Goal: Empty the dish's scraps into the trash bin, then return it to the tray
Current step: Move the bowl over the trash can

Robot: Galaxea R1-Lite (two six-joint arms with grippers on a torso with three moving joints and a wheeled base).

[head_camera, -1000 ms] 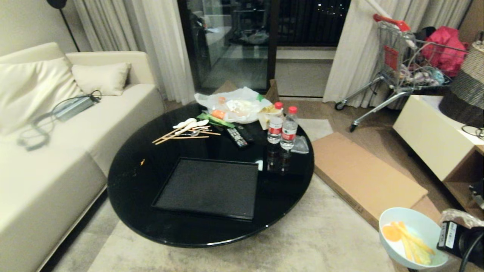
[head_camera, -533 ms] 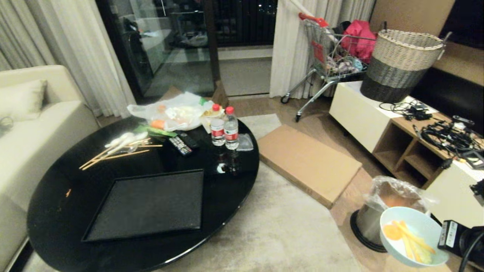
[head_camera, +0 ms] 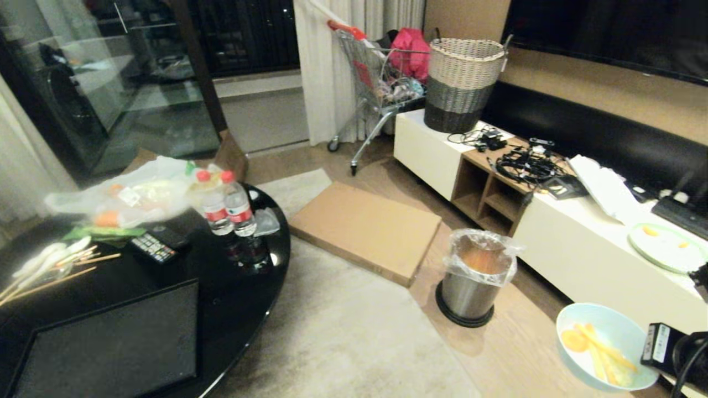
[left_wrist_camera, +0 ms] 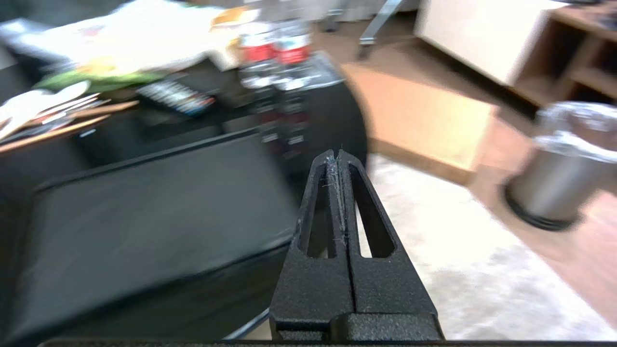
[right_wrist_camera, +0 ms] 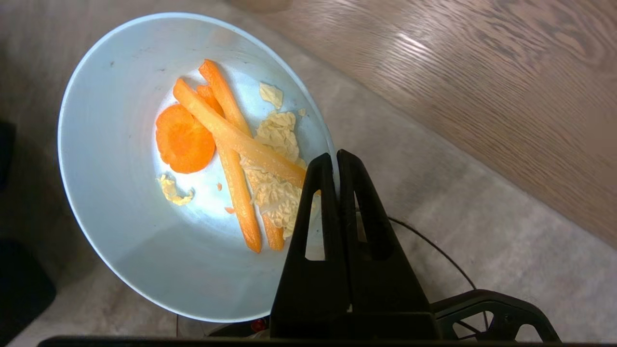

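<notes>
My right gripper [right_wrist_camera: 335, 156] is shut on the rim of the pale blue dish [right_wrist_camera: 120, 241], held level above the floor at the lower right of the head view, where the dish [head_camera: 619, 331] also shows. The scraps [right_wrist_camera: 226, 144], an orange slice, yellow strips and pale shreds, lie inside it. The steel trash bin [head_camera: 474, 282] with a clear liner stands on the floor, left of and beyond the dish. The black tray [head_camera: 110, 342] lies on the round black table [head_camera: 243, 287] at lower left. My left gripper [left_wrist_camera: 336, 154] is shut and empty, above the table's edge.
A flat cardboard box [head_camera: 368, 229] lies on the floor beyond the bin. A white low cabinet [head_camera: 581, 243] with cables and a green-rimmed plate [head_camera: 664, 249] runs along the right. A wicker basket [head_camera: 462, 83] and a shopping cart [head_camera: 376, 83] stand behind. Bottles [head_camera: 227, 207] stand on the table.
The whole head view has swung to the right: the sofa left the picture, the table slid left, and the trash bin and cabinet came further into view. The dish stays in my right gripper.
</notes>
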